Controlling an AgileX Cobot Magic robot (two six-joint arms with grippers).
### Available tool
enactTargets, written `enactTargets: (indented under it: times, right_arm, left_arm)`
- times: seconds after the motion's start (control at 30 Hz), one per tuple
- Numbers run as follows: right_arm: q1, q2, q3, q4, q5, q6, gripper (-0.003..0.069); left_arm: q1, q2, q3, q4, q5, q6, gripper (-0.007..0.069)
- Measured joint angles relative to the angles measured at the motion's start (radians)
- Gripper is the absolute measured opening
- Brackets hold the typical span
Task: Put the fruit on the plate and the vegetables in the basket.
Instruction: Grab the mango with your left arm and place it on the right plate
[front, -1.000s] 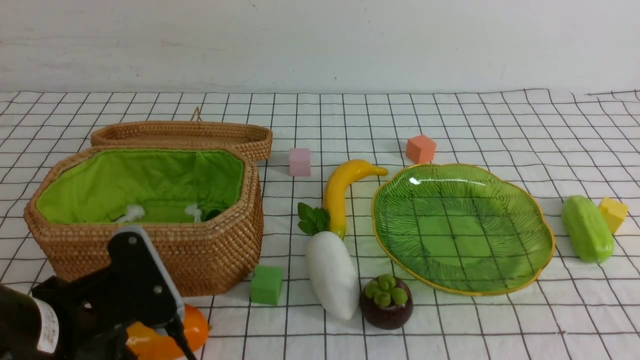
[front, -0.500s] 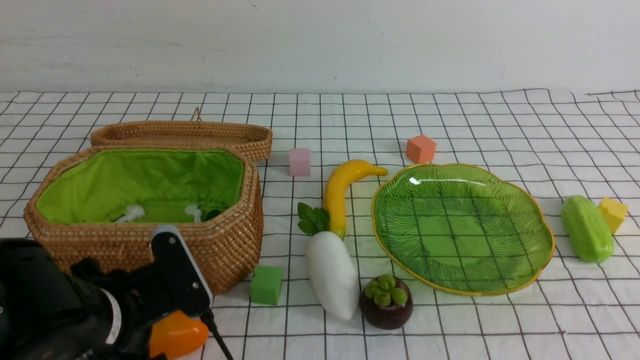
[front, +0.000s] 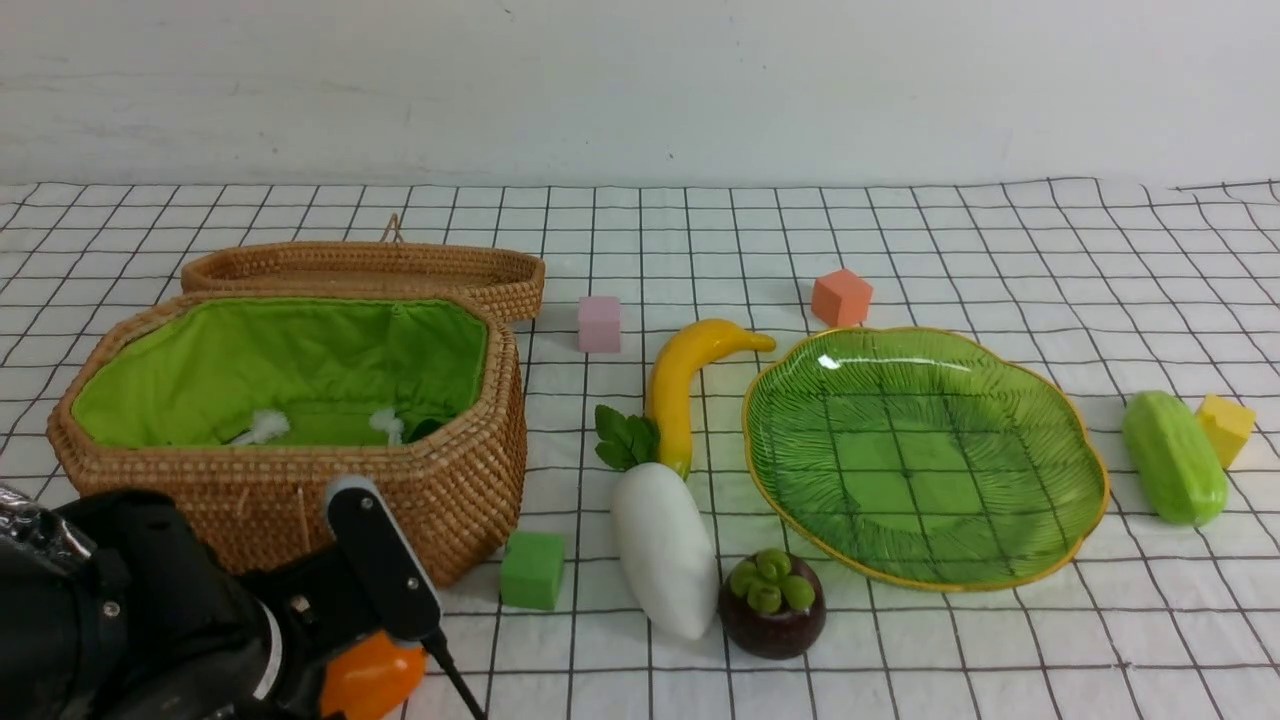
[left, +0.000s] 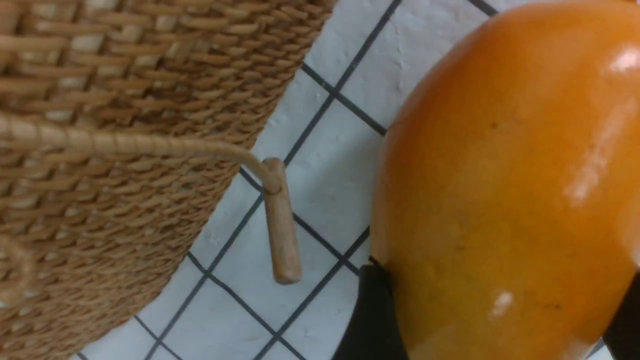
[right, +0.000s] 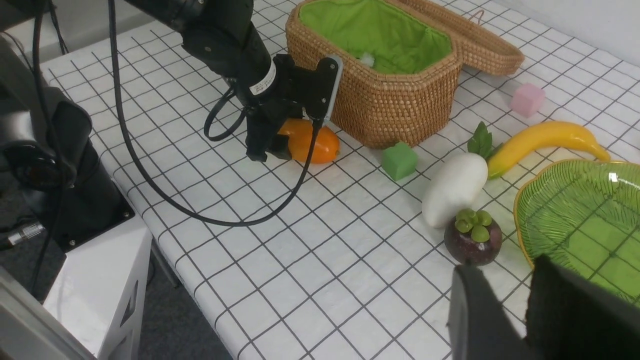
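Left wrist: mango (left: 500, 200) nr basket (left: 100, 100) wall

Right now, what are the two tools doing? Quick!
Left tool: straddles the mango; cannot tell if it is gripping.
Right tool: a little open, holding nothing.

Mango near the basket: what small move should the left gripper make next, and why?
Probably close the left gripper firmly on the mango: its fingers sit either side of it, grip unclear, while it lies on the cloth beside the basket, far from the plate.
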Motion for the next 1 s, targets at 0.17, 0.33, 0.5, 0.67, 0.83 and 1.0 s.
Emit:
enactTargets:
  times: [0.17,0.33,0.5,0.67,0.83,1.0]
  right_arm:
    - [0.000,0.000,0.000,0.000,-0.001,0.000,0.0193]
    - [0.000,0.000,0.000,0.001,-0.001,0.000,0.0193]
    - [0.000,0.000,0.000,0.013,-0.001,0.000,0.0193]
    - [0.000,0.000,0.000,0.021,-0.002,-0.001,0.0193]
    - [0.000,0.000,0.000,0.021,-0.003,-0.001,0.0193]
    - [0.000,0.000,0.000,-0.068,-0.015,0.097,0.0197]
  left_arm:
    - [0.000,-0.002,0.000,-0.054,-0.007,0.000,0.0527]
    - [0.000,0.000,0.000,-0.114,-0.018,-0.004,0.0572]
    - [0.000,0.025,0.002,-0.138,-0.018,-0.004,0.0578]
    - [0.000,0.078,-0.005,-0.157,-0.015,-0.011,0.0495]
    - [0.000,0.050,-0.039,-0.210,0.082,-0.020,0.0496]
    - [-0.089,-0.108,-0.180,-0.335,0.199,0.015,0.0496]
